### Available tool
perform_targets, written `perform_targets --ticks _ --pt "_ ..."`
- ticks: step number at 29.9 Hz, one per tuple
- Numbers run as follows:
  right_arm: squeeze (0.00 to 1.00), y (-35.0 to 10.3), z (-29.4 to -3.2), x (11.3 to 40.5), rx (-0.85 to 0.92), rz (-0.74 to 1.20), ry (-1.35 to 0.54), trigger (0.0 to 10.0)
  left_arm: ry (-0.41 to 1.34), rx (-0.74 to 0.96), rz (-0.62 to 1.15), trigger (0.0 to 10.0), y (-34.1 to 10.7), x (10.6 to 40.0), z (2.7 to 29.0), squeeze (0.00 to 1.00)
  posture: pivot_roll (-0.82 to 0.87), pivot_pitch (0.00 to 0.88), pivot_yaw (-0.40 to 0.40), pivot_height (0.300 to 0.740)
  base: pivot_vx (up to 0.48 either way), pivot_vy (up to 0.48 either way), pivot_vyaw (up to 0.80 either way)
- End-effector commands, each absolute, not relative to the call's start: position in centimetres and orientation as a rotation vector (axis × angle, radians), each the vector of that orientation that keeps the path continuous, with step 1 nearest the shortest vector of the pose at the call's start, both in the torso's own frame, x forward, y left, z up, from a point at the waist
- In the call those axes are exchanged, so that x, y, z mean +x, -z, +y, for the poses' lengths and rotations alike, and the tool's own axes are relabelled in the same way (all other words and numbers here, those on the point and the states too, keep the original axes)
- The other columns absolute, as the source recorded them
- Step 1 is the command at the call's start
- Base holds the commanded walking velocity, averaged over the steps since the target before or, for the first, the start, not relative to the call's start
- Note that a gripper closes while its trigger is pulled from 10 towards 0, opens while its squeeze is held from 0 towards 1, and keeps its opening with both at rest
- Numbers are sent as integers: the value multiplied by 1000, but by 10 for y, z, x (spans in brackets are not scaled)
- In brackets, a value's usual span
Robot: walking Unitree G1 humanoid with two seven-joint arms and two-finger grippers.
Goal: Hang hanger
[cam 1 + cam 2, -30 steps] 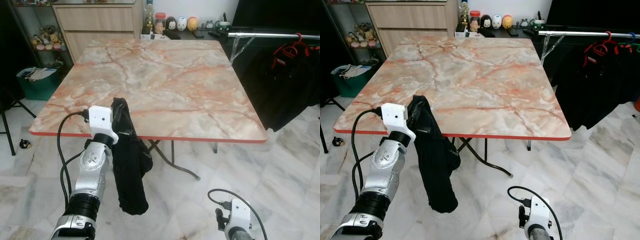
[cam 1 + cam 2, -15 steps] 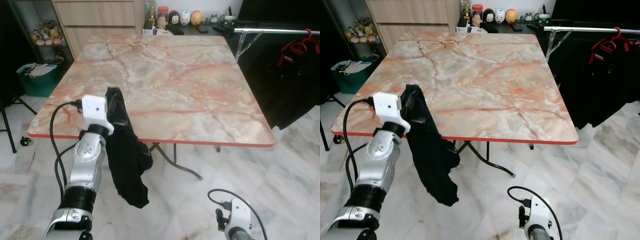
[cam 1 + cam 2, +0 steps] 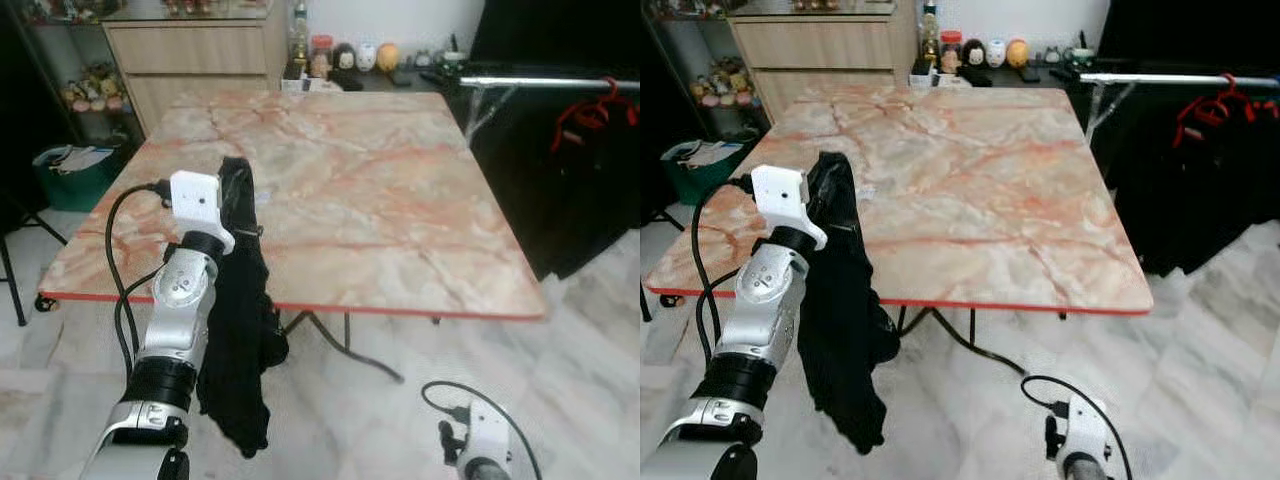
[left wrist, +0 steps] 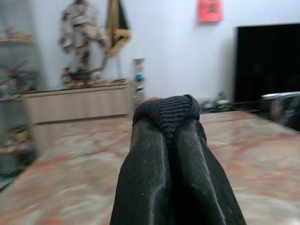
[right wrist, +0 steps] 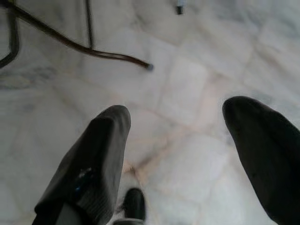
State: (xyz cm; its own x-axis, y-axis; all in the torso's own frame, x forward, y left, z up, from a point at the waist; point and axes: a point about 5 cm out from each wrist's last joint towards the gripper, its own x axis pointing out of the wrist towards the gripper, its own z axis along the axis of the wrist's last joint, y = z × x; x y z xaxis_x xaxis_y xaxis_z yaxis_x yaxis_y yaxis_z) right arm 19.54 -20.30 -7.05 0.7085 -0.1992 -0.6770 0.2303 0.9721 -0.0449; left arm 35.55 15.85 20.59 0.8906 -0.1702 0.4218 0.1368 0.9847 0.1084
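Note:
A black garment (image 3: pixel 238 330) hangs from my left gripper (image 4: pixel 169 140), which is shut on its knitted top edge (image 4: pixel 168 110). The raised left arm (image 3: pixel 185 290) holds it above the near left part of the marble table (image 3: pixel 380 200), and the cloth drapes down past the table's red edge toward the floor. I cannot make out a hanger inside the garment. A silver clothes rail (image 3: pixel 540 82) runs at the far right, with a red hanger (image 3: pixel 590 105) and dark clothes (image 3: pixel 560 190) on it. My right gripper (image 5: pixel 187 154) hangs low over the floor, open and holding nothing.
The table's folding metal legs (image 3: pixel 340 340) stand on the pale marble floor (image 3: pixel 580 340). A green bin (image 3: pixel 75 170) sits at the left, and a wooden cabinet (image 3: pixel 200 50) with small figurines (image 3: pixel 365 55) beside it stands beyond the table.
My left arm has lifted the garment higher and farther in over the table's edge. The head view has shifted slightly. The right arm has stayed low.

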Motion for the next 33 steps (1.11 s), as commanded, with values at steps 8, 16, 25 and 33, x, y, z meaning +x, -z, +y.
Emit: perform_targets --ticks 8,16,25,33 --pt "0 73 -197 194 55 764 223 10000 150 77 -526 10000 -229 357 159 0 122 0 3 740 327 0 0" --pt "0 74 -195 194 54 773 211 10000 178 76 -590 10000 -258 371 148 0 125 0 4 740 331 0 0" --pt "0 74 -193 193 54 783 204 10000 220 78 -623 10000 -284 388 134 0 123 0 11 740 335 0 0" --pt "0 76 -190 191 53 794 188 10000 198 75 -630 10000 -311 401 137 0 129 0 14 740 345 0 0"
